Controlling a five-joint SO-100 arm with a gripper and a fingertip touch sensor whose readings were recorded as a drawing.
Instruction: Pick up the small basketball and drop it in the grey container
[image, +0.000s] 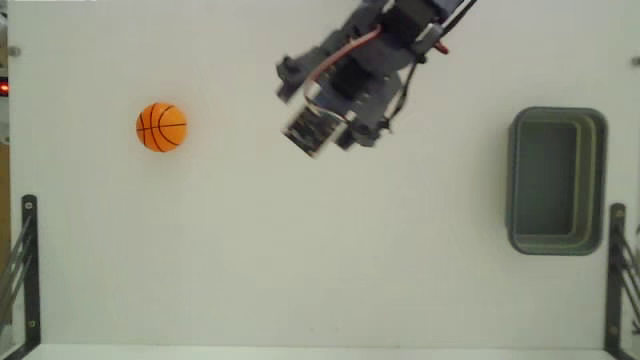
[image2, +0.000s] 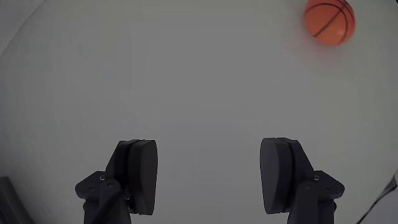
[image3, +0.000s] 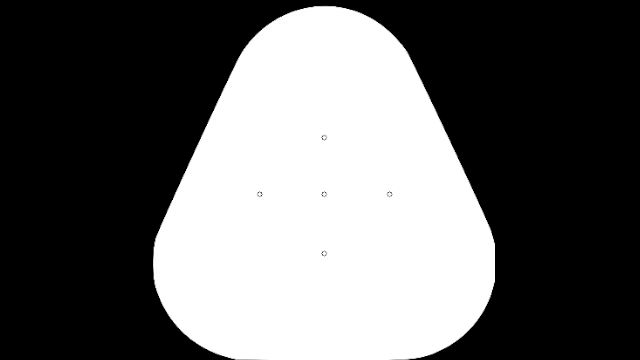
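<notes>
Two task items lay on a smooth, matte white table (image: 300, 260) in the fixed view. The small basketball (image: 161, 127), a round orange ball with thin black seam lines, sat at about nine o'clock of the picture, alone on the bare surface. The grey container (image: 557, 180), a grey-green rectangular plastic tub with rounded corners and a thick stepped rim, stood at three o'clock, well apart from the ball, its hollow showing nothing inside. The arm (image: 390, 45), of dark moulded parts with a red cable, entered from twelve o'clock; its gripper (image: 312, 130) hung between ball and tub, touching neither.

One wrist view showed the gripper (image2: 208, 177) with jaws spread wide and nothing between them: two dark, rounded, matte fingers (image2: 140, 174) rose from six o'clock. The small basketball (image2: 329, 22), slightly blurred, lay at one o'clock on the pale table (image2: 186, 74), well clear of the fingers.
</notes>
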